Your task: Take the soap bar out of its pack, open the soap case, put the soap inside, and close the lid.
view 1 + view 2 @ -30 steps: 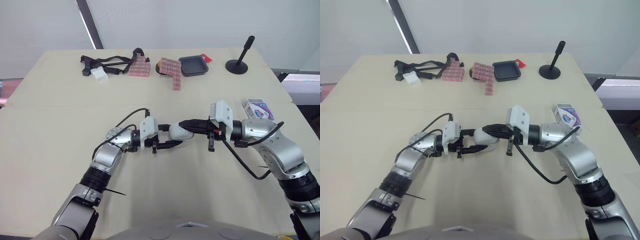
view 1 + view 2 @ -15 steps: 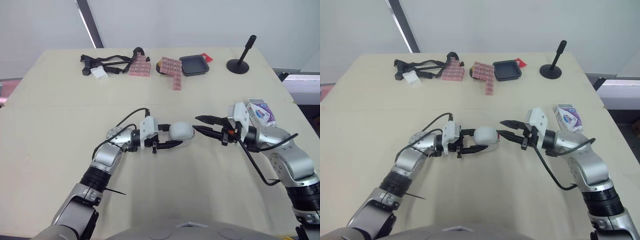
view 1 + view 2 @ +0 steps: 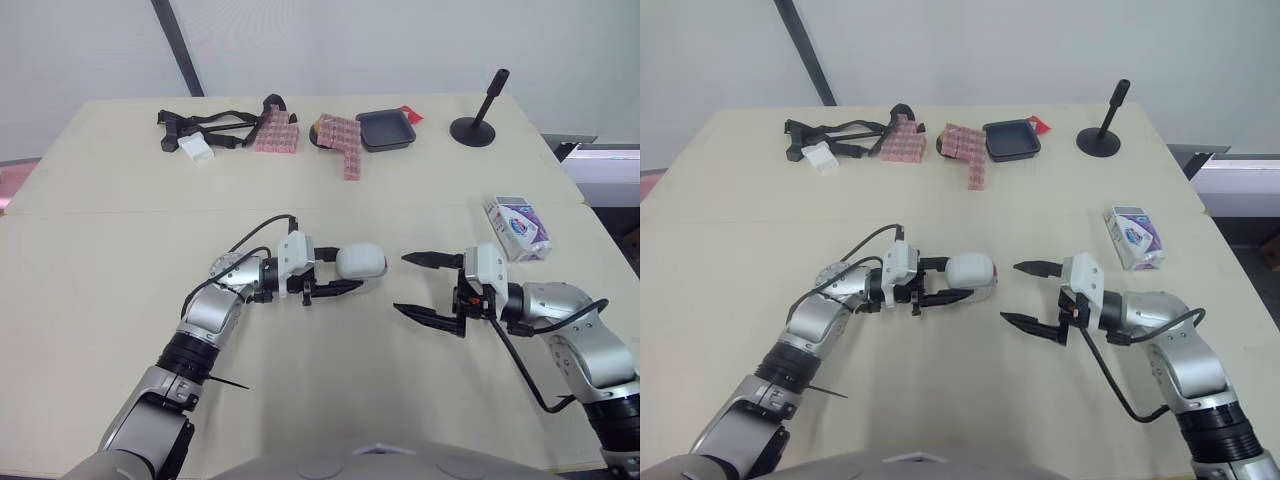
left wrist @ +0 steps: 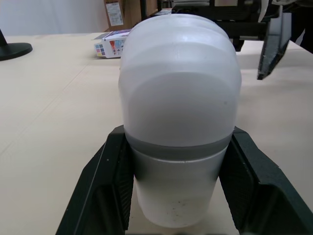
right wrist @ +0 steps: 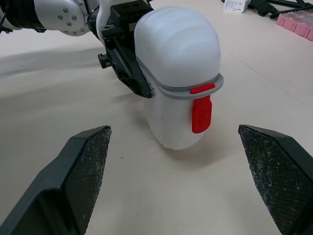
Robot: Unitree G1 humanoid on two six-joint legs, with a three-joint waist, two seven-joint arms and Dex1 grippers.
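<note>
A white soap case [image 3: 360,261] with a grey band and a red clasp [image 5: 201,111] stands on edge on the table, lid closed. My left gripper [image 3: 348,273] is shut on it, its black fingers [image 4: 110,181] pressing both sides of the case [image 4: 178,98]. My right gripper [image 3: 401,283] hovers a short way to the right of the case, open wide and touching nothing. Its fingers [image 5: 80,171] frame the case [image 5: 178,63] from a distance. The white and purple soap pack [image 3: 518,226] lies on the table beyond the right gripper, near the right edge.
Along the far edge sit a black tray [image 3: 386,130], pink block clusters [image 3: 345,145], black straps [image 3: 205,125] with a small white piece [image 3: 197,148], and a black stand [image 3: 480,122]. The table's right edge runs close behind the soap pack.
My right gripper was shut at the case's end; it has opened wide and drawn back to the right and slightly down. The left gripper and case have stayed put.
</note>
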